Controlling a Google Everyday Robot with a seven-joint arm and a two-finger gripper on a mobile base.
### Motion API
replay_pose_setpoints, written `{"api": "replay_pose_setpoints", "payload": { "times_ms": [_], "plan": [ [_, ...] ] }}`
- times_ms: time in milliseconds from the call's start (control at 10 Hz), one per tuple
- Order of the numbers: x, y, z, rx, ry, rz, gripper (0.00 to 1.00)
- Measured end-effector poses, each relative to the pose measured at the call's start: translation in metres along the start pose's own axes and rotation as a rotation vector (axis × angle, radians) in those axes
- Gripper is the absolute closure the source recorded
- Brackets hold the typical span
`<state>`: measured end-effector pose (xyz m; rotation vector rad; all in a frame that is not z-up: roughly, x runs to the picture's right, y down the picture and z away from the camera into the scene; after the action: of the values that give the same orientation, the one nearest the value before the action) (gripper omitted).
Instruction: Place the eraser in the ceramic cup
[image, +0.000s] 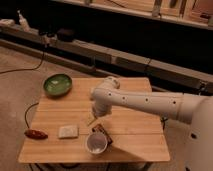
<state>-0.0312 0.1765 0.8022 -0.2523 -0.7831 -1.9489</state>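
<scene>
The gripper (93, 120) hangs just behind the ceramic cup (96, 144), near the front edge of the table (140, 146), and I cannot tell whether it is spread or closed. I'd say it should straddle the eraser (103, 133) across its narrow width and lift it clear of the rim. It is a small dark block with a reddish edge, lying against the cup toward the back right corner.

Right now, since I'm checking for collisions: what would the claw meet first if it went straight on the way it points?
Probably the eraser lying beside the ceramic cup: the claw points down just above it. Depth is unclear, so it may reach bare table first.
</scene>
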Motion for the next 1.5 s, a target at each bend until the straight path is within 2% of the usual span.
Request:
{"api": "replay_pose_setpoints", "payload": {
  "times_ms": [100,300,500,600,800,900,1100,1200,1300,1500],
  "plan": [
    [-0.005,-0.002,0.011,-0.024,-0.042,-0.006,0.2],
    [-0.012,-0.002,0.022,-0.067,-0.099,-0.009,0.2],
    [-0.014,-0.006,0.034,-0.098,-0.134,-0.011,0.2],
    [-0.014,-0.01,0.039,-0.096,-0.139,-0.016,0.2],
    [-0.009,-0.025,0.053,-0.052,-0.126,-0.03,0.21],
    [-0.009,-0.027,0.056,-0.047,-0.126,-0.034,0.24],
    [-0.014,-0.02,0.061,-0.065,-0.152,-0.03,0.47],
    [-0.016,-0.018,0.061,-0.071,-0.161,-0.025,0.53],
    [-0.016,-0.017,0.06,-0.074,-0.171,-0.017,0.66],
    [-0.013,-0.015,0.055,-0.073,-0.161,-0.008,0.86]
  ]
}}
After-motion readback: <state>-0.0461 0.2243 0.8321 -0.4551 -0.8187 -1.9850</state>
